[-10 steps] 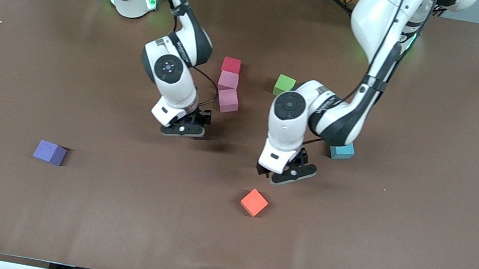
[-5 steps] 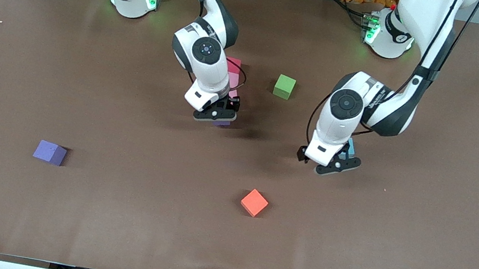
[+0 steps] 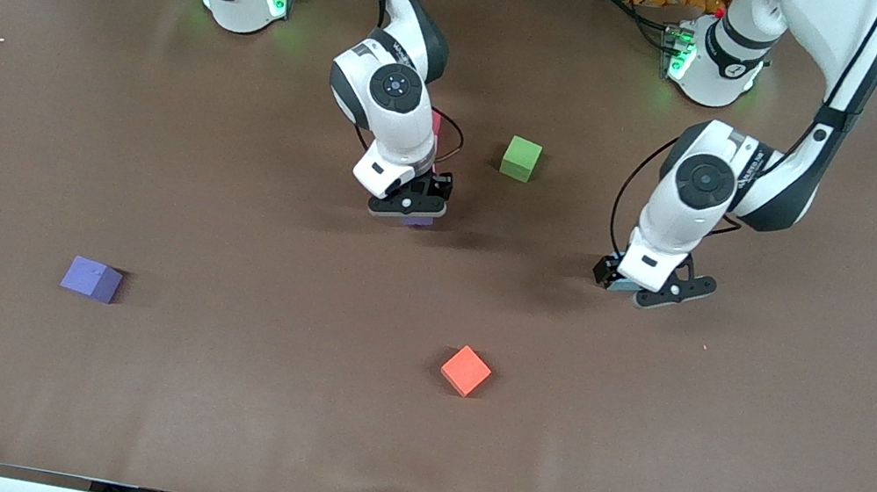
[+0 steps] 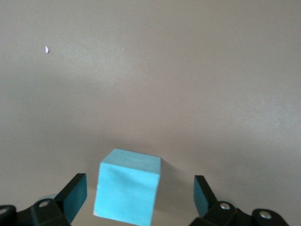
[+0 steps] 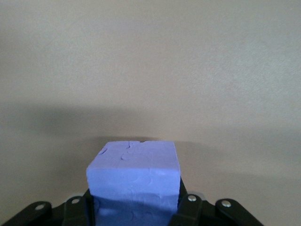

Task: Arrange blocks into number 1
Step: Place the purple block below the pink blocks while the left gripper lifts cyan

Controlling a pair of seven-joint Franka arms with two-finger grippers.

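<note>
Right wrist view: purple cube [image 5: 134,176] pinched between the pressed-together fingers, bare table ahead of it.
Right gripper [image 3: 407,207]: clamped on that purple cube [image 3: 417,222], low over the table at the camera-side end of the block column.
Column: mostly hidden by the right arm; only a sliver of red block [image 3: 435,122] visible beside the wrist; pink blocks not visible.
Key relation: held cube just nearer the camera than the hidden column, apparently in line with it; long axis of the "1" running from the robots' bases toward the camera. Judged next: lower straight down and release flush with the last block.
Left wrist view: light blue cube [image 4: 127,187] between the spread fingers [image 4: 73,197], slightly turned against them, neither pad touching.
Left gripper [image 3: 651,290]: wide open, straddling the light blue cube [image 3: 621,286] on the table toward the left arm's end.
Second purple cube [image 3: 92,279]: alone toward the right arm's end, well apart from everything.
Green cube [image 3: 521,158]: near the column, no part of the figure.
Orange cube [image 3: 466,370]: nearer the camera, well apart.
Risk: nudging the unseen column while setting down.
</note>
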